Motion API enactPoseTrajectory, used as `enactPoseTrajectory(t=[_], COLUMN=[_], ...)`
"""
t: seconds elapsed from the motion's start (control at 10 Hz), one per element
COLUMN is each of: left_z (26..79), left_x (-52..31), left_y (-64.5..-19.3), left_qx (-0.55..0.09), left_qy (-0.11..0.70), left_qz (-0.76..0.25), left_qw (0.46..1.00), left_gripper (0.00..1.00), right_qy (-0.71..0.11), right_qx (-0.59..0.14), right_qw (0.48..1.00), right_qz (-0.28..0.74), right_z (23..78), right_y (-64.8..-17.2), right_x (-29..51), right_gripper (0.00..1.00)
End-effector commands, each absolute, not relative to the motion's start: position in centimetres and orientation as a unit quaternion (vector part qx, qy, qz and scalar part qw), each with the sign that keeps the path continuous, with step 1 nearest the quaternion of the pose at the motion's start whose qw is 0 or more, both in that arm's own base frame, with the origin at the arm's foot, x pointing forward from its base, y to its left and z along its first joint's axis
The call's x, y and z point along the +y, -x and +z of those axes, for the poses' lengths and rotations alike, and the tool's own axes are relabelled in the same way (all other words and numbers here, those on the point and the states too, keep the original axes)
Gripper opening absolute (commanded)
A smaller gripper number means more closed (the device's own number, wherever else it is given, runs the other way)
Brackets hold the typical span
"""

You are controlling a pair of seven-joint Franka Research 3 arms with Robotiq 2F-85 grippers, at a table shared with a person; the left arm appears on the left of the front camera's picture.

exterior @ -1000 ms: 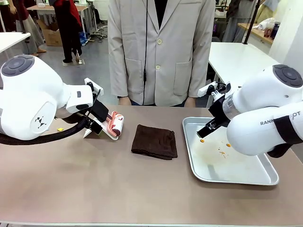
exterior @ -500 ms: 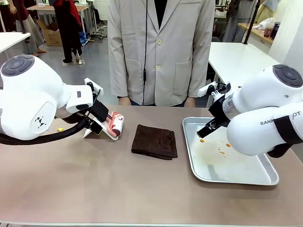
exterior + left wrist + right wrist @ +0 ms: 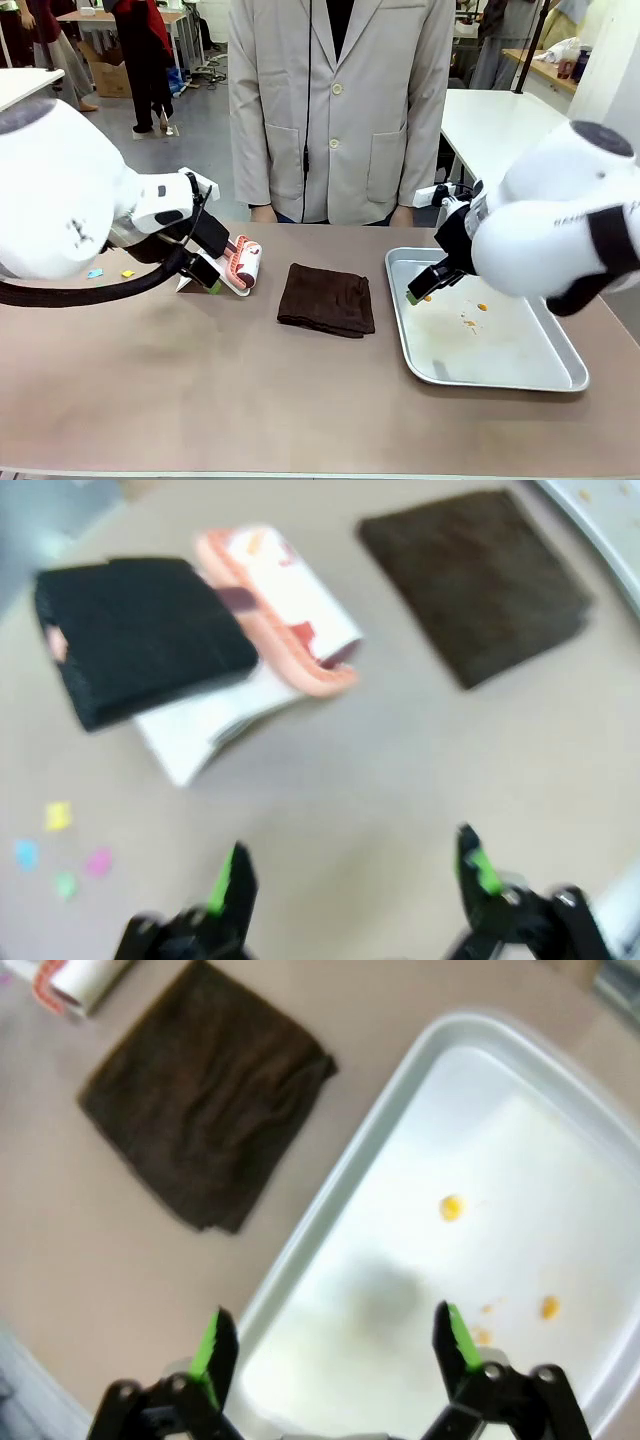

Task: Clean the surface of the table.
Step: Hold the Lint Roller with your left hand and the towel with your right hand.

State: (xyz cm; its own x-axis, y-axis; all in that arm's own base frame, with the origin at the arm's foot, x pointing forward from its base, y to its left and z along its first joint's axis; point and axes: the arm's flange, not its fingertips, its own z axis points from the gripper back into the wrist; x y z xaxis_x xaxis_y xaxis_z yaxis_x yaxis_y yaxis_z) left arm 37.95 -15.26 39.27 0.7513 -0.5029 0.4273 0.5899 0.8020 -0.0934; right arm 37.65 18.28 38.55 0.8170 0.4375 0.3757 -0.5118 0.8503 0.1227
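Observation:
The table has a taupe-brown top. A dark brown folded cloth lies at its middle. Small coloured paper scraps lie on the left part. My left gripper hovers open over bare tabletop, just short of a pink and white lint roller. My right gripper hangs open above the left rim of a silver tray. Neither gripper holds anything.
The tray holds a few orange crumbs. The roller's black handle grip rests on a white base. A person in a pale jacket stands at the far edge. White-topped tables stand behind.
Both arms have shifted. The right gripper has moved slightly and turned, and so has the left gripper. Cloth, roller and tray have not moved.

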Motion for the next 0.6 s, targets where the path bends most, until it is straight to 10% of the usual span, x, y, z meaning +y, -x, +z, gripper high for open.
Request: enactPoseTrajectory(t=[0.0,0.5], left_z=[42.8,49.3], left_x=[-10.8,0.1], left_y=[-35.2,-29.6], left_qx=[-0.162,-0.249], left_qy=[0.183,0.414], left_qz=[-0.256,-0.209], left_qw=[0.935,0.850], left_gripper=[1.00,1.00], right_qy=[-0.206,-0.431], right_qx=[-0.153,-0.167], right_qw=[0.941,0.876], right_qz=[0.220,0.135], right_z=[42.6,47.9], right_y=[-37.3,-33.0], right_x=[16.4,6.6], right_gripper=[1.00,1.00])
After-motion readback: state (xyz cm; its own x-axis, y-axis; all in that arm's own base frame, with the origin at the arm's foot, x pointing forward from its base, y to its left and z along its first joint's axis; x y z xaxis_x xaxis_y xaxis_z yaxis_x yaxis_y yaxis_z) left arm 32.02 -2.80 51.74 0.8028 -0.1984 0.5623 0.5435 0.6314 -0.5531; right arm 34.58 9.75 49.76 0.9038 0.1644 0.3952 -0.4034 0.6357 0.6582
